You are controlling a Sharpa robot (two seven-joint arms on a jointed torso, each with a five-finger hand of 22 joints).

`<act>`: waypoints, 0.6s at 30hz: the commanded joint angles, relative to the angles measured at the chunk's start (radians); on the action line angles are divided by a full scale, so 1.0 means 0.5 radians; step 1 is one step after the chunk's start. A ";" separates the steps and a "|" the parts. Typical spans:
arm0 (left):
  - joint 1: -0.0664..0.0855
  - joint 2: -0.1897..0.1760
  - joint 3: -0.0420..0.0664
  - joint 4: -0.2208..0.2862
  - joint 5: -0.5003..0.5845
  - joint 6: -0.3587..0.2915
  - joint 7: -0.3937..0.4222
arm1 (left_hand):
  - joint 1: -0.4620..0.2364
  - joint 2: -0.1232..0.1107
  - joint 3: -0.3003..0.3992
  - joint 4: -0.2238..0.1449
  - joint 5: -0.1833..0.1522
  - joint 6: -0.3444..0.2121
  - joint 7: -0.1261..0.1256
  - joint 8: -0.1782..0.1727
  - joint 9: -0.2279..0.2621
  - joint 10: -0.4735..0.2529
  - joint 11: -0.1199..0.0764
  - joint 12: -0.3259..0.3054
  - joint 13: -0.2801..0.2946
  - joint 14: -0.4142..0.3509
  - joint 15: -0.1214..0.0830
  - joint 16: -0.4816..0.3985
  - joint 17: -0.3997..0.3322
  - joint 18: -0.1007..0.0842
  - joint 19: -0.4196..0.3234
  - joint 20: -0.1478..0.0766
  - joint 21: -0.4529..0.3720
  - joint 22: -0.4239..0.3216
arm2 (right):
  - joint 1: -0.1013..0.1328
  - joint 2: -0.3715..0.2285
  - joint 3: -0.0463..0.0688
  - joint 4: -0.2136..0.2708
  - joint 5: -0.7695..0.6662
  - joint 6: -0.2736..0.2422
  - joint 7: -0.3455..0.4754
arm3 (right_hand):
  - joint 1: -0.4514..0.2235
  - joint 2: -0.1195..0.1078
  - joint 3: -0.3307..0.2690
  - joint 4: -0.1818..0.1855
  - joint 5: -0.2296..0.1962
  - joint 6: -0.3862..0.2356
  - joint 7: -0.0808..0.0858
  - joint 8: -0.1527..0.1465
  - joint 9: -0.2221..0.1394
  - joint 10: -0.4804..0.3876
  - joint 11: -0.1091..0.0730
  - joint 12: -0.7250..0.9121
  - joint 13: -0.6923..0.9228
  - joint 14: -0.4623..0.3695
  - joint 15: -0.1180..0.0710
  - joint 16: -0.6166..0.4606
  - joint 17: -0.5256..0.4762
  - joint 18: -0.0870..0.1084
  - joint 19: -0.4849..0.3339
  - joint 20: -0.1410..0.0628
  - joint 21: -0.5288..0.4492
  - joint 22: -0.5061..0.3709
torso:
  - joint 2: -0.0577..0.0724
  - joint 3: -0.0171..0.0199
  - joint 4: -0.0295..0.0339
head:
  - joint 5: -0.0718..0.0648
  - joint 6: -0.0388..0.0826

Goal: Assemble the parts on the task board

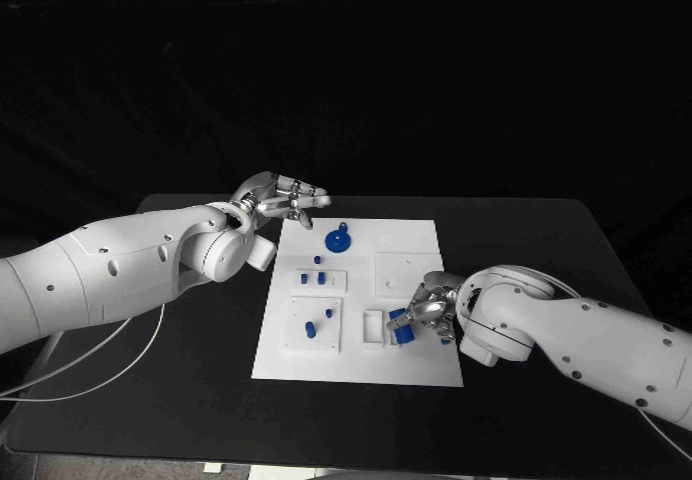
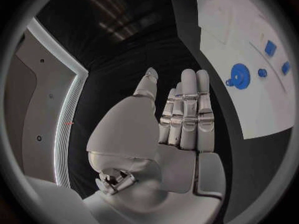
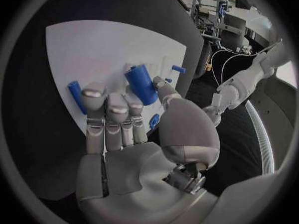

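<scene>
A black surface (image 1: pixel 577 260) carries the white task board (image 1: pixel 418 372) at its middle. In the head view, the left hand (image 1: pixel 281 200) hovers just beyond the board's far left corner, fingers apart, holding nothing. A blue gear (image 1: pixel 338 240) sits on the board near that corner. The right hand (image 1: pixel 428 312) presses over the board's near right part, gripping a blue cylinder (image 1: pixel 405 330).

The left wrist view shows flat, straight fingers (image 2: pixel 187 109) beside the board.

The right wrist view shows fingers (image 3: pixel 115 117) clamped around the cylinder, a blue bar (image 3: pixel 76 95) lying just beside.

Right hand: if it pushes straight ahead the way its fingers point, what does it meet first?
Most likely the near right part of the task board, beneath the right hand; depth is uncertain.
</scene>
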 commanded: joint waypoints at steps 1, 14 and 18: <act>0.001 0.003 0.001 0.005 0.010 0.025 0.002 | 0.009 0.006 0.000 -0.015 0.007 -0.011 -0.005 -0.004 0.003 -0.001 0.004 -0.005 0.002 0.006 0.002 -0.008 -0.002 -0.014 0.012 0.001 -0.001 -0.001 | 0.008 0.015 0.001 0.004 0.148 0.008 -0.034 | 0.046 0.075 -0.021 0.005 0.001 0.055 -0.042 0.005 0.006 0.013 -0.002 0.005 -0.002 0.003 -0.014 0.003 -0.002 -0.019 0.107 -0.016 0.004 0.079 | 0.001 -0.0016 0.001 | -0.001 -0.006; 0.002 0.009 0.001 0.007 0.009 0.034 -0.004 | 0.009 0.006 0.000 -0.015 0.007 -0.011 -0.005 -0.004 0.003 -0.001 0.004 -0.005 0.002 0.006 0.002 -0.008 -0.002 -0.014 0.012 0.001 -0.001 -0.001 | 0.035 0.135 -0.024 -0.090 0.160 0.052 -0.049 | 0.015 0.094 -0.084 0.075 -0.045 0.059 -0.043 0.005 0.003 0.014 -0.001 0.009 -0.004 0.001 -0.013 -0.001 -0.008 -0.022 0.106 -0.016 -0.002 0.083 | 0.002 -0.0011 0.003 | 0.001 -0.009; 0.002 0.010 0.001 0.006 0.009 0.037 -0.007 | 0.009 0.006 0.000 -0.015 0.007 -0.011 -0.005 -0.004 0.003 -0.001 0.004 -0.005 0.002 0.006 0.002 -0.008 -0.002 -0.014 0.012 0.001 -0.001 -0.001 | 0.044 0.170 -0.045 -0.131 0.125 0.066 -0.054 | 0.016 0.100 -0.114 0.092 -0.058 0.058 -0.042 0.005 0.002 0.013 0.000 0.005 -0.007 0.001 -0.012 -0.005 -0.010 -0.021 0.105 -0.015 -0.010 0.083 | 0.003 -0.0012 0.002 | 0.002 -0.011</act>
